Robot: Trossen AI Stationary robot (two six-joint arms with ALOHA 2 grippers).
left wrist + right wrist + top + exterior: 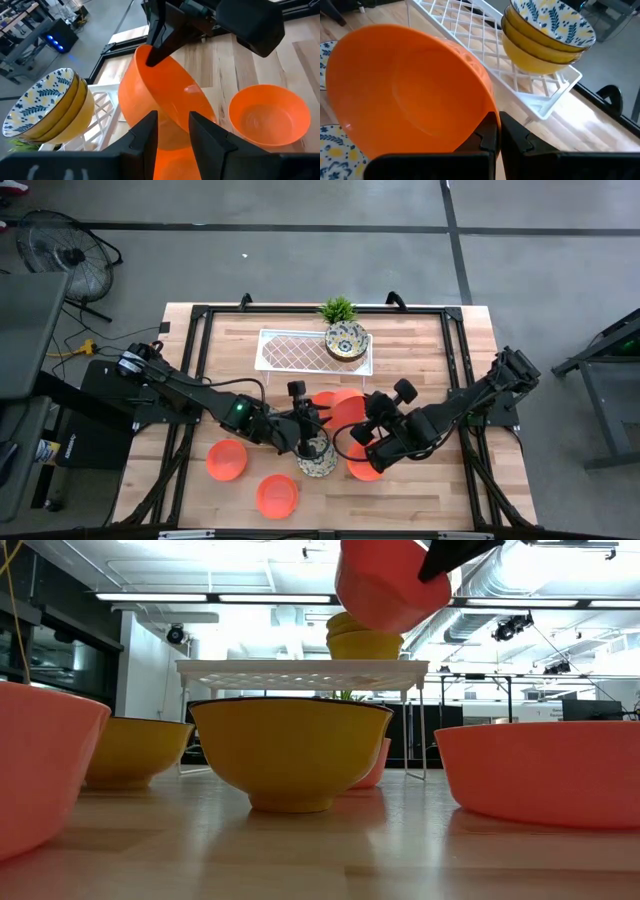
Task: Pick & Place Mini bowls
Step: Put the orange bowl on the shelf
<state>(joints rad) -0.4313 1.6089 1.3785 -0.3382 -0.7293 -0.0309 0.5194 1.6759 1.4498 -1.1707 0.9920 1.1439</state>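
My right gripper [498, 134] is shut on a plain orange mini bowl [410, 90], held in the air over the table's middle [345, 413] and seen high in the low view [390, 585]. My left gripper [172, 134] is open just left of it, above a floral bowl [318, 459] that stands on the table, and touches nothing. Several more orange bowls [228, 459] [277, 495] [365, 471] rest on their bases on the wood. A stack of floral bowls [545, 35] sits on the white lattice tray [300, 350]. My right gripper pinches the orange bowl by its rim [489, 111]. One finger [156, 42] reaches inside the bowl and the other lies on its outer wall. The bowl is lifted clear and tilted steeply, its opening turned sideways.
The raised tray stands on thin legs [420, 730] at the far middle, with a small green plant [338, 309] behind it. A black frame [200, 340] borders the table. The near right corner of the wood [470, 500] is bare.
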